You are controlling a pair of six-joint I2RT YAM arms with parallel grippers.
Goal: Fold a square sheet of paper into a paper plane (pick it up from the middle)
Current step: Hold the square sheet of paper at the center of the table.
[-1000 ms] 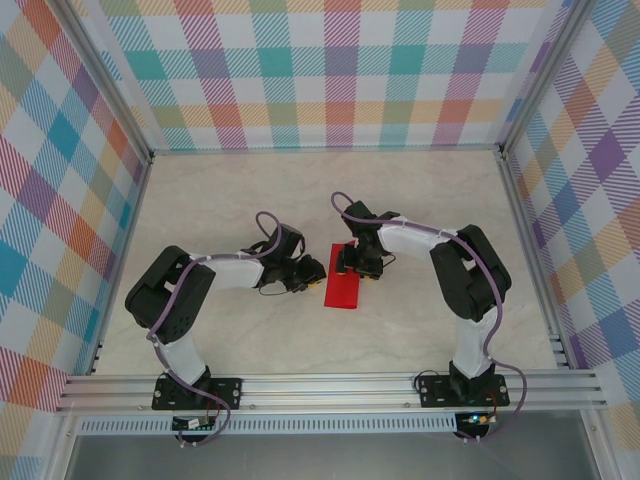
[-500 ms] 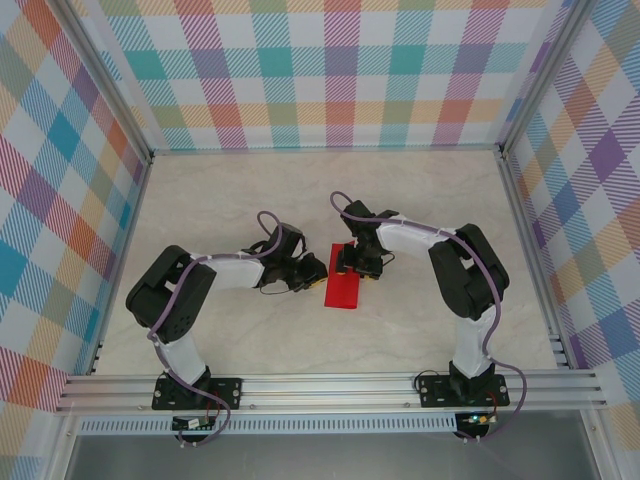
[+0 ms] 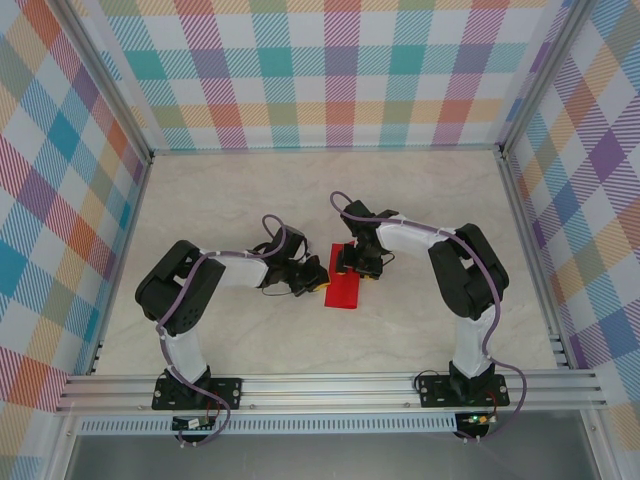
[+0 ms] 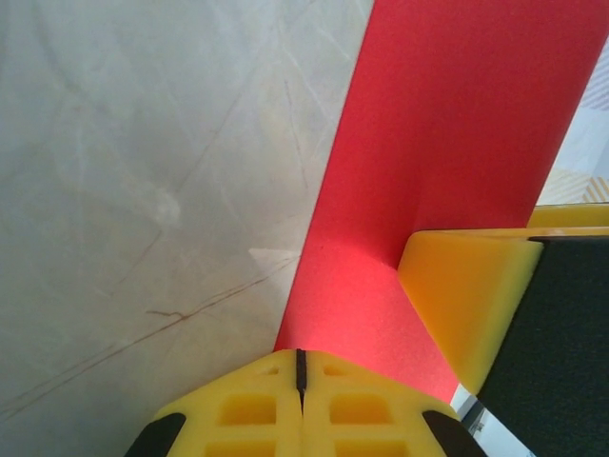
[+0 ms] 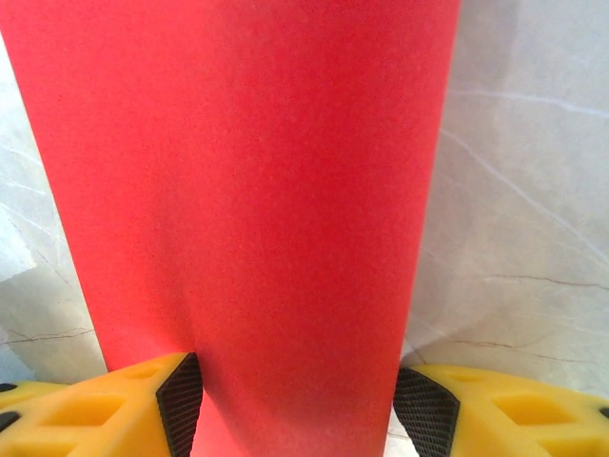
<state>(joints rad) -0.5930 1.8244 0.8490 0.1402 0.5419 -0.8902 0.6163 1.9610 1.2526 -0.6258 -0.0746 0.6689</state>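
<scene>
The square sheet of paper [image 3: 343, 291] lies on the table as a bright red folded oblong, long side running away from me. My left gripper [image 3: 317, 279] is at its left edge; in the left wrist view its yellow fingers [image 4: 301, 358] are pressed together with the paper's [image 4: 447, 124] edge running into their tips. My right gripper [image 3: 352, 264] stands open over the far end. In the right wrist view the paper [image 5: 247, 171] passes between that gripper's [image 5: 300, 409] two black pads. One right finger [image 4: 466, 305] rests on the red sheet. No paper plane shape shows.
The marble-patterned tabletop [image 3: 250, 200] surrounds the paper on all sides. Checked walls [image 3: 330, 70] and aluminium rails [image 3: 520, 230] fence in the table. Both arm bases are bolted to the rail at the near edge [image 3: 330, 385].
The left gripper slid right to the paper's left edge and closed its fingers there. The right arm and the paper stayed put.
</scene>
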